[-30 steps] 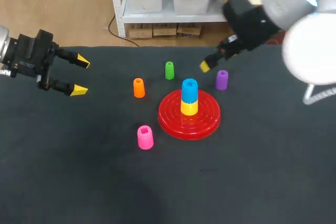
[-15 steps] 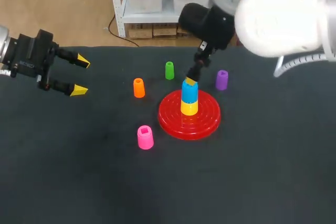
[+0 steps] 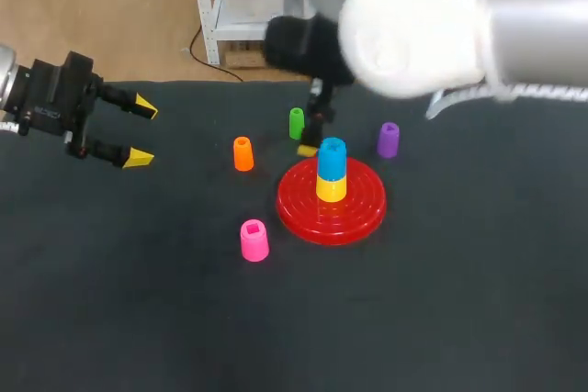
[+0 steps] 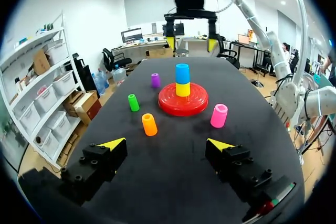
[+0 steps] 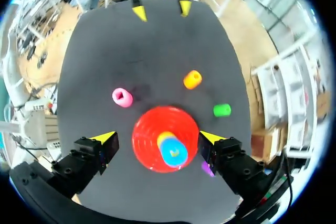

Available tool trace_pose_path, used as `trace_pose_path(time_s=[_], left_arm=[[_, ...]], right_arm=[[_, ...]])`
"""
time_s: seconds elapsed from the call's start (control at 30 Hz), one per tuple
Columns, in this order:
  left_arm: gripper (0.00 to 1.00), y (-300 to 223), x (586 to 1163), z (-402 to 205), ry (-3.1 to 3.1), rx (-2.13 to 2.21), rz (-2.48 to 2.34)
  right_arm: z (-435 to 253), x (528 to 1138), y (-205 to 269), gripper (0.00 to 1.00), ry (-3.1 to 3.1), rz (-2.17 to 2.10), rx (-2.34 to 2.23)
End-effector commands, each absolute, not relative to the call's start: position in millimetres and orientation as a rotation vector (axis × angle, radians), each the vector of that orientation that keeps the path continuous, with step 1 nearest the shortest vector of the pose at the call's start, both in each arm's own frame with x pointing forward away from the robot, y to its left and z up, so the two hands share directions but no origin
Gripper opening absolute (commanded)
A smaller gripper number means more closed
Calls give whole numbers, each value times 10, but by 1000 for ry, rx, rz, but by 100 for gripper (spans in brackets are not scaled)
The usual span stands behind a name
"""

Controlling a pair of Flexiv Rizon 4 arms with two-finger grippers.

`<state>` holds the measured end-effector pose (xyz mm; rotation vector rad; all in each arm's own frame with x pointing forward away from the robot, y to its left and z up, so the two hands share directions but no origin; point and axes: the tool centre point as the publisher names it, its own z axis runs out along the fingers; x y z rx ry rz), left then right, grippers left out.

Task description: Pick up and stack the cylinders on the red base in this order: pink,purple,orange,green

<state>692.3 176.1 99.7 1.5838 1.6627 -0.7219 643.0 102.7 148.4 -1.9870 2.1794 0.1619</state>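
Observation:
The red base (image 3: 354,213) lies mid-table with a yellow cylinder (image 3: 332,188) and a blue cylinder (image 3: 332,155) stacked on it. The pink cylinder (image 3: 254,240) stands in front of the base to its left. Behind the base stand the orange (image 3: 243,153), green (image 3: 296,123) and purple (image 3: 388,139) cylinders. My right gripper (image 5: 157,138) hangs open and empty above the stack, looking down on the blue cylinder (image 5: 173,150) and base (image 5: 144,140). My left gripper (image 3: 138,131) is open and empty at the far left; its wrist view takes in the pink cylinder (image 4: 219,115) and the base (image 4: 168,104).
My right arm's large white body fills the upper right of the head view and hides the table's back edge there. Dark tabletop (image 3: 184,319) spreads around the pieces.
My right arm has swung left from beside the purple cylinder to above the stack, its gripper staying open. The left arm and all cylinders have not moved.

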Motion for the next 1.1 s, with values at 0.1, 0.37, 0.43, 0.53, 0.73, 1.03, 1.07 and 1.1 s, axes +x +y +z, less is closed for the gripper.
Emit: trace_pose_path(time_s=[0.1,0.37,0.43,0.53,0.73,1.03,1.07,1.1], left_arm=[[100,1759,6912,988,1661,1581,-718],[100,1759,6912,988,1661,1581,-718],[100,1759,6912,988,1661,1581,-718],[100,1759,6912,988,1661,1581,-718],[100,1759,6912,988,1661,1581,-718],[100,1759,6912,988,1661,1581,-718],[100,1759,6912,988,1661,1581,-718],[100,1759,6912,988,1661,1581,-718]], right_arm=[[1328,6073,1317,100,2093,142,-1962],[1218,5727,1415,100,2118,358,-2115],[1191,5703,1448,100,2154,335,-2206],[1131,5695,1505,100,2183,288,-2315],[995,5692,1592,100,2202,136,-2359],[740,5556,1667,100,2202,117,-2277],[712,5541,1675,100,2202,117,-2275],[680,5529,1681,100,2202,115,-2268]])
